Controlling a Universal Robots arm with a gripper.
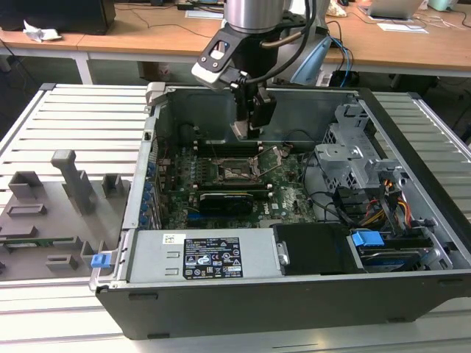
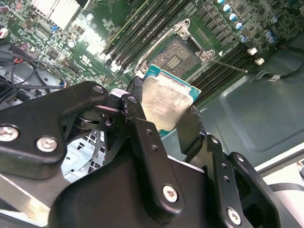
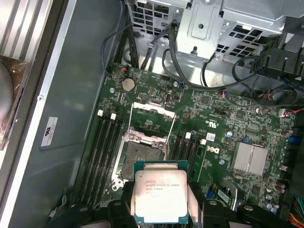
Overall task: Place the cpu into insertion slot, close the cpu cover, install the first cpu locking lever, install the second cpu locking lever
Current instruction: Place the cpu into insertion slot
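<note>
Silver-grey metal is what I am pinching: the cpu (image 2: 167, 102) sits clamped by two opposite edges between my black fingers (image 2: 192, 126), pale face turned away from the board. In the exterior view my arm drops straight down from above into the open computer case (image 1: 412, 220), wrist vertical, and my gripper (image 1: 249, 132) hangs above the green board (image 1: 291, 195), close to the case's far wall. The chip is in the air, clear of everything beneath it. Below lies the insertion slot (image 3: 138, 160), a dark square socket, bare and uncovered, flanked by rows of black memory slots (image 3: 102, 152). The cpu cover (image 3: 153, 107) stands swung back from the socket, hinged open. In the first wrist view the chip overlaps one edge of the slot, not squarely over it.
</note>
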